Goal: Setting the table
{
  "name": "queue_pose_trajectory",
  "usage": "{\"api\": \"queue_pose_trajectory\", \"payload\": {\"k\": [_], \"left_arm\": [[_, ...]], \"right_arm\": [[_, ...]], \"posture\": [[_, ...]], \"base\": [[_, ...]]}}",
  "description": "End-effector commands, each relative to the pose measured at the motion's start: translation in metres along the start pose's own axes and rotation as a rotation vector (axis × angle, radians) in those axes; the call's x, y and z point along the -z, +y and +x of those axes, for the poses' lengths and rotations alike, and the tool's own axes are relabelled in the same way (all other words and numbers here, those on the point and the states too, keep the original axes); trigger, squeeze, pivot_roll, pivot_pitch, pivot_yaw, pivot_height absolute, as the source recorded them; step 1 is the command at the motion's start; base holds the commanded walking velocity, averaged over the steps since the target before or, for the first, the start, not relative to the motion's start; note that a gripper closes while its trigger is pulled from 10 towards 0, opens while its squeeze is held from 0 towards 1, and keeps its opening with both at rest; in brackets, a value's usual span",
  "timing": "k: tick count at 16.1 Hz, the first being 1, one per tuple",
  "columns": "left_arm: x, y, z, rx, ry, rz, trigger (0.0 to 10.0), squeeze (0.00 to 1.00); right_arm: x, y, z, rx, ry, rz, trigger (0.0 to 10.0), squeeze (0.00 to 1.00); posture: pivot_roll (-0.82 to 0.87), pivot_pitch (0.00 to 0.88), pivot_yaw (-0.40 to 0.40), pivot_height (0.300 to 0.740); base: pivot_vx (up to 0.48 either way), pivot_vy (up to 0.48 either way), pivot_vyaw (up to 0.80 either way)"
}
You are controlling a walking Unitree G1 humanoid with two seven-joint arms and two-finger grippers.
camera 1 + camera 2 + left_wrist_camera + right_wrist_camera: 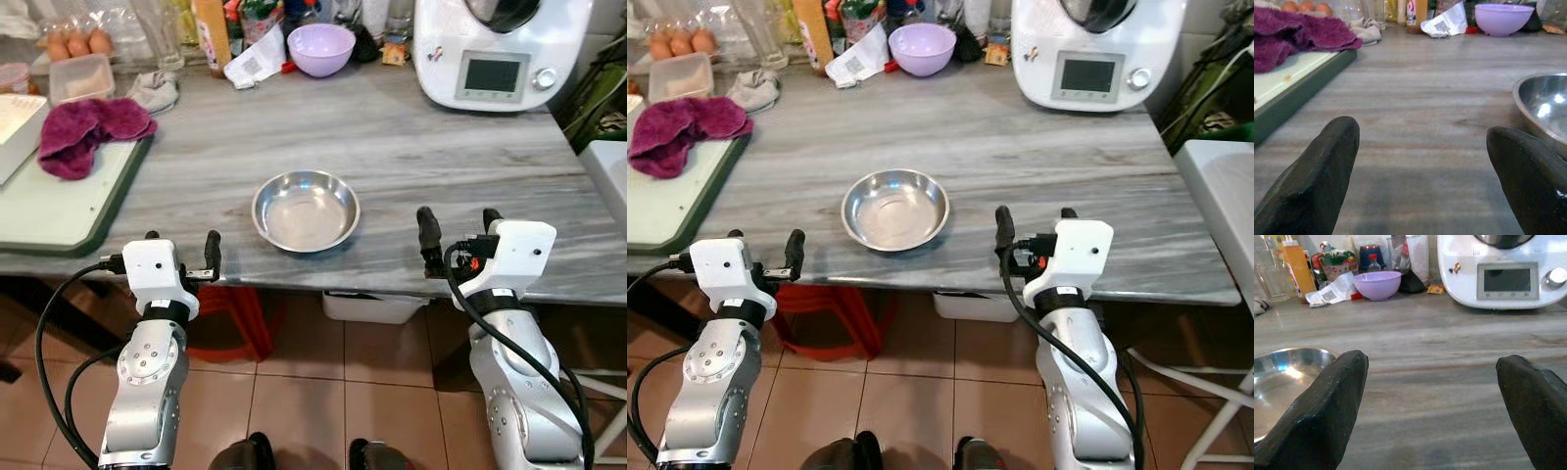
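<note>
Steel bowl (306, 210) sits empty near the front edge of your grey marble-look counter (411, 147), between the two grippers. From the head cameras you see the left gripper (181, 253) and right gripper (457, 233) at that edge, both spread wide, holding nothing. Your left wrist view adds the maroon towel (1293, 34) on a green-rimmed board (1298, 81). Your right wrist view faces the lilac bowl (1377, 284) and white kitchen machine (1503, 269).
</note>
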State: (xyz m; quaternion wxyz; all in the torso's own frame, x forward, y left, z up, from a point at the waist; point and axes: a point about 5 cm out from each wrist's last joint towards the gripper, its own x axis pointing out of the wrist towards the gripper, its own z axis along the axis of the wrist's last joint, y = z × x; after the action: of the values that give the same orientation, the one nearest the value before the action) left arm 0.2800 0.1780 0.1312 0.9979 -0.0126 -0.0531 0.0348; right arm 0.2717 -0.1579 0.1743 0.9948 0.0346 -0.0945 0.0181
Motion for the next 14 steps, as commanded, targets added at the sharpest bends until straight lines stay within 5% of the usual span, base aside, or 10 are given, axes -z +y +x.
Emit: {"api": "queue_pose_trajectory", "payload": {"k": [1,14], "left_arm": [[0.0037,0.0014,-0.0027,-0.006,0.024,0.017,10.0,0.0],[0.0038,-0.0025,-0.0021,0.025,0.042,0.029,10.0,0.0]], "right_arm": [[0.0028,-0.0023,-0.0019,0.025,0.006,0.015,10.0,0.0],[0.0046,0.0002,0.0013,0.009,0.003,0.01,10.0,0.0]], "posture": [[-0.14,0.162,0.036,0.74],[-0.14,0.177,0.038,0.74]], "base": [[-0.289,0.0,0.0],[-0.284,0.0,0.0]]}}
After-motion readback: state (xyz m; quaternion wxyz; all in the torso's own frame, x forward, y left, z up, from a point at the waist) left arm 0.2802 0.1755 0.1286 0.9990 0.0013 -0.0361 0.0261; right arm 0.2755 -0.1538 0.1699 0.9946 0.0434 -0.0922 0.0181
